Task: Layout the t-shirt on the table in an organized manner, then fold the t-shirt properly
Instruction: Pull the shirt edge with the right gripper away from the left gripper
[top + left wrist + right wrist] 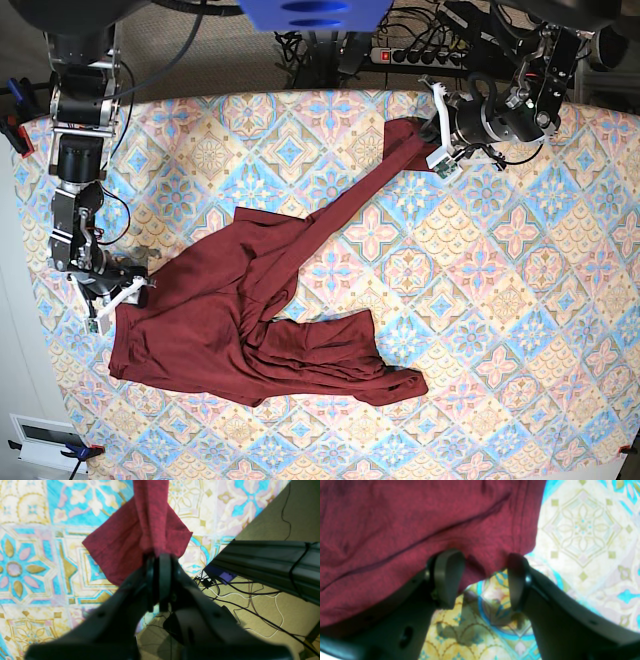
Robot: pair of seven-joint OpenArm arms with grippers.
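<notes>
Left wrist view: left tool, jaws pressed together on a bunched fold of the t-shirt. The maroon cloth fans out from the grip and hangs above the counter, patterned in blue, pink and cream tiles. Beyond the counter's edge: floor with loose black cables and a dark beam.

Right wrist view: right tool, jaws spread wide with the gap between them bare. The t-shirt lies across the upper left; its hemmed edge touches the tips of both fingers, nothing clamped. Patterned counter shows to the right and below.

Base view: t-shirt heaped in wrinkled folds at lower left of the counter; one long strip stretches diagonally up to the left tool near the far edge. Right tool sits at the garment's left corner. Power strip on the floor beyond the counter.
</notes>
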